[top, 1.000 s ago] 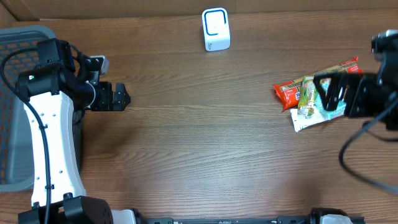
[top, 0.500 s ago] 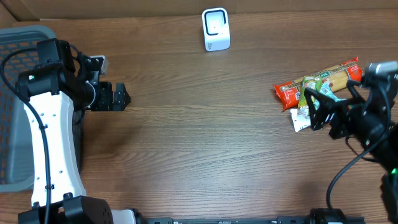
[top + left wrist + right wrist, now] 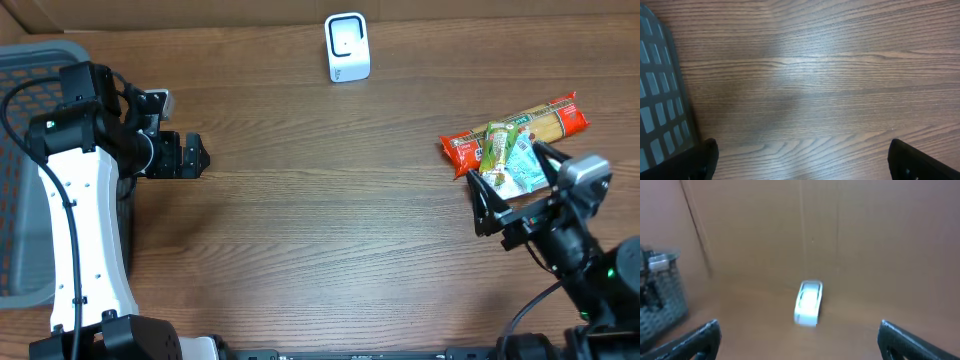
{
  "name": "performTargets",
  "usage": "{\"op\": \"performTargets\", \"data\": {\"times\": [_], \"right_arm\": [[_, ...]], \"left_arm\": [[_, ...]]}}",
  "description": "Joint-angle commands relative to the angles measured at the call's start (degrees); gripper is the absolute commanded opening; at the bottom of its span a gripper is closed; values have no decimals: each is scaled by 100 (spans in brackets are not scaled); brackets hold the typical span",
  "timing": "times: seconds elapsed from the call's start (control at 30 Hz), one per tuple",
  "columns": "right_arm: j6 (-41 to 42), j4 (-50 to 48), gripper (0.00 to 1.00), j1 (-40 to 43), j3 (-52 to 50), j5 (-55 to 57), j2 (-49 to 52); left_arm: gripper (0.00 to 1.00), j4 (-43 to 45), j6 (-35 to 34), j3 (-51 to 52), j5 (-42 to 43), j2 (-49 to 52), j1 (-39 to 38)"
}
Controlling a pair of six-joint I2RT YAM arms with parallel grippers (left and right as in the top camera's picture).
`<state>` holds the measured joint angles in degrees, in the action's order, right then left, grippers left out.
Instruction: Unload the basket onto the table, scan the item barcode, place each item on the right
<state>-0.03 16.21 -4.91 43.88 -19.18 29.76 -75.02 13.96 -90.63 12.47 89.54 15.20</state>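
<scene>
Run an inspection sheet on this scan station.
Surface: wooden table, no marks seen.
Job's things: white scanner upright at the far edge; pile of snack packets lying on the right.
Clutter: grey basket at the left edge.
Grippers: left gripper jaws open, empty, near the basket; right gripper jaws open, empty, by the packets, contact unclear.
Cables: black cable running along the left arm, off the table.
Surroundings: cardboard wall behind the table.

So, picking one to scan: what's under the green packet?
A long orange packet of yellow spaghetti lies under the green packet; a white-blue packet pokes out, its lower edge covered by the right gripper.
</scene>
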Motion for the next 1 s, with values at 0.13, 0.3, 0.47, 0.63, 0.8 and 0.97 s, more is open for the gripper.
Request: {"op": "performTargets", "data": {"times": [0.13, 0.3, 0.47, 0.63, 0.8, 0.97], "right_arm": [[-2, -2055, 100, -22, -1784, 4, -894], [-4, -3274, 100, -22, -3029, 4, -1547], [-2, -3670, 100, -22, -3764, 4, -2205], [-2, -3648, 100, -22, -4057, 0, -2647], [-7, -3526, 100, -22, -4341, 7, -2918], [-2, -3174, 100, -22, -4341, 0, -2959]], "left_arm": [[100, 11, 127, -22, 85, -39, -13], [99, 11, 127, -22, 85, -42, -13], [100, 11, 127, -22, 85, -39, -13], [99, 11, 127, -22, 87, -39, -13], [100, 11, 127, -22, 85, -39, -13], [100, 11, 127, -22, 85, -39, -13]]}}
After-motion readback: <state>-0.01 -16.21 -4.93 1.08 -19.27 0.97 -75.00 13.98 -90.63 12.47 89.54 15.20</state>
